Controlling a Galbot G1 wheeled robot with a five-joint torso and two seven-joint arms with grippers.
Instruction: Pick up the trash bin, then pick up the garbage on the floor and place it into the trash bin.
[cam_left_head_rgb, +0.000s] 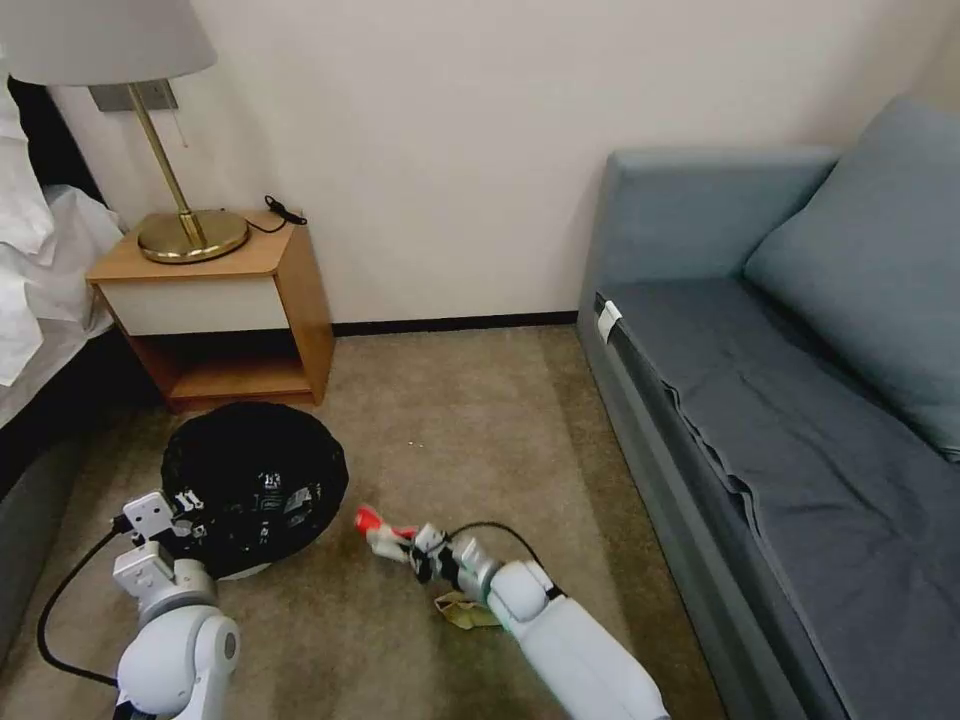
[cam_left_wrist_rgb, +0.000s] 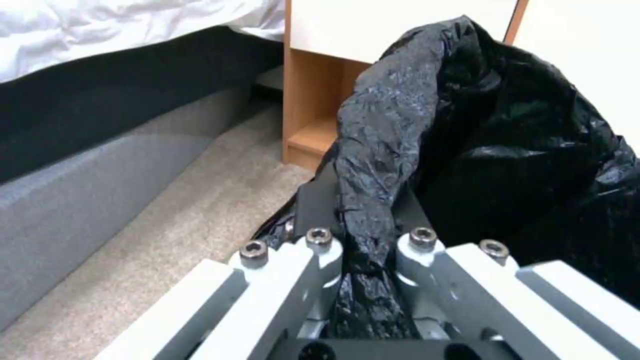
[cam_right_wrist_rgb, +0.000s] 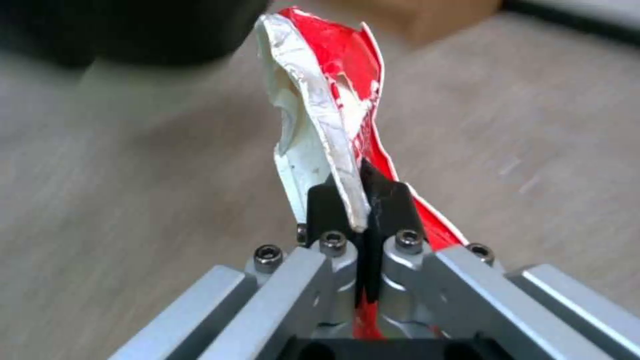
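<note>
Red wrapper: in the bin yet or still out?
Out. The wrapper is pinched in the shut right claw above the carpet, beside the bin, which the left claw holds by its bag-lined rim.

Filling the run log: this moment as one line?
left gripper: shut on black-bagged white bin | right gripper: shut on red-and-white wrapper

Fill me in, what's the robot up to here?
It's picking litter off a bedroom carpet. The left hand is shut on the bag-lined rim of the trash bin, holding it beside the nightstand. The right hand is shut on a crumpled red-and-white wrapper, low and just right of the bin, not yet over it. A crumpled brown paper lies on the carpet by the right arm.
</note>
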